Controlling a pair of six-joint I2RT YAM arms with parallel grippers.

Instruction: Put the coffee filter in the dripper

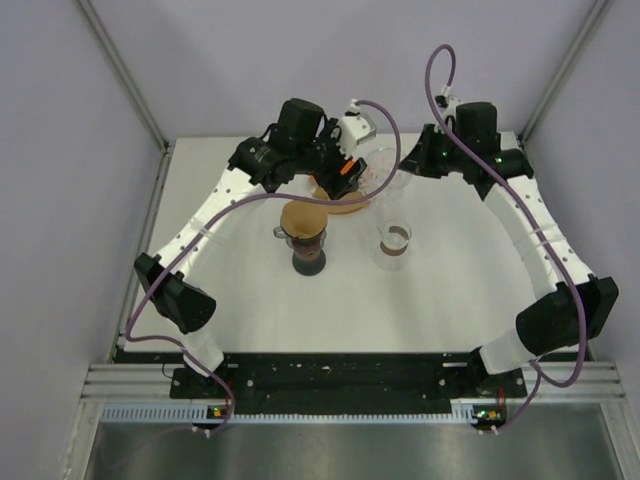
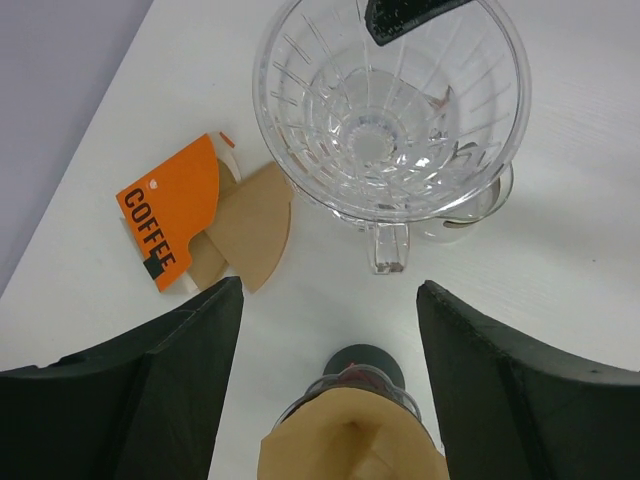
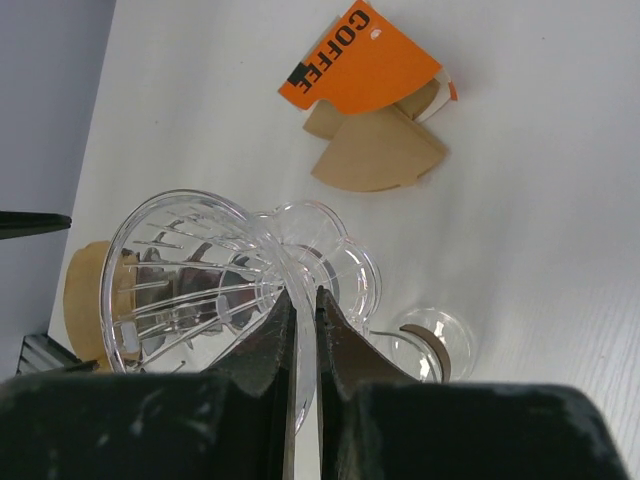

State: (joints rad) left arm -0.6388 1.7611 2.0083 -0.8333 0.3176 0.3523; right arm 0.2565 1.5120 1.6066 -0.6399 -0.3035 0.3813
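Observation:
The clear glass dripper (image 1: 383, 170) is held by its rim in my shut right gripper (image 1: 408, 165), raised above the table at the back; it also shows in the right wrist view (image 3: 190, 275) between the fingertips of that gripper (image 3: 302, 292). The dripper (image 2: 390, 100) looks empty. My left gripper (image 2: 330, 300) is open and empty, just to the left of it. An orange "COFFEE" filter pack (image 2: 168, 215) lies on the table with loose brown filters (image 2: 252, 225) spilling out. One brown filter (image 1: 303, 218) sits opened in a second holder on a dark server.
A small glass carafe (image 1: 393, 242) with a brown band stands right of the dark server (image 1: 308, 258). The filter pack (image 3: 355, 60) and filters (image 3: 380, 150) lie at the back centre. Grey walls and frame posts enclose the white table (image 1: 440, 300).

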